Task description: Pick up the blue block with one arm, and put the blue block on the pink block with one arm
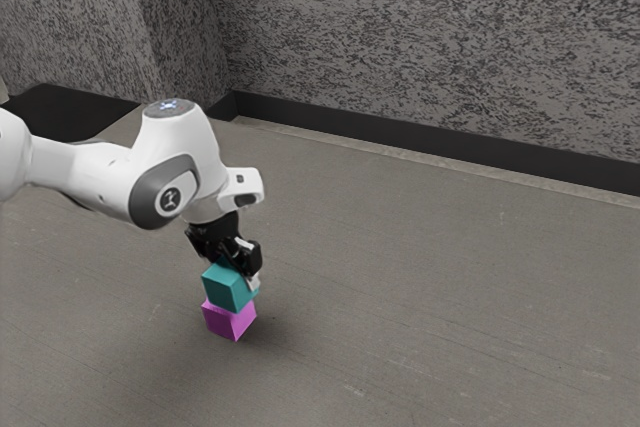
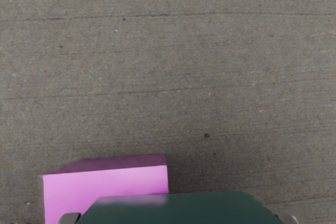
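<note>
Held the blue block (image 1: pixel 228 289) between the fingers (image 2: pixel 68 217), closed on it from two sides near its top. Hung it directly over the pink block (image 1: pixel 229 321) in the exterior view, underside touching the pink top or all but touching; could not tell which. Looked slightly turned against the pink block, edges not squared.

In the wrist view, had the blue block (image 2: pixel 178 211) just under the hand and the pink block (image 2: pixel 105 187) beneath it, sticking out past one side. Overlapped in part, then, rather than centred. Had the pink block flat on the bare grey surface (image 1: pixel 430 277), well apart from the speckled wall (image 1: pixel 430 37).

Judged the pickup done, and the carry across done too. Left to do: settle the blue block fully onto the pink top, open the fingers, lift clear. Could not count the stack as made while gripped.

Judged the offset the one worry: with some of the blue base past the pink edge, might tip or slide off on release. Called for a small correction toward the pink block's middle before letting go.
</note>
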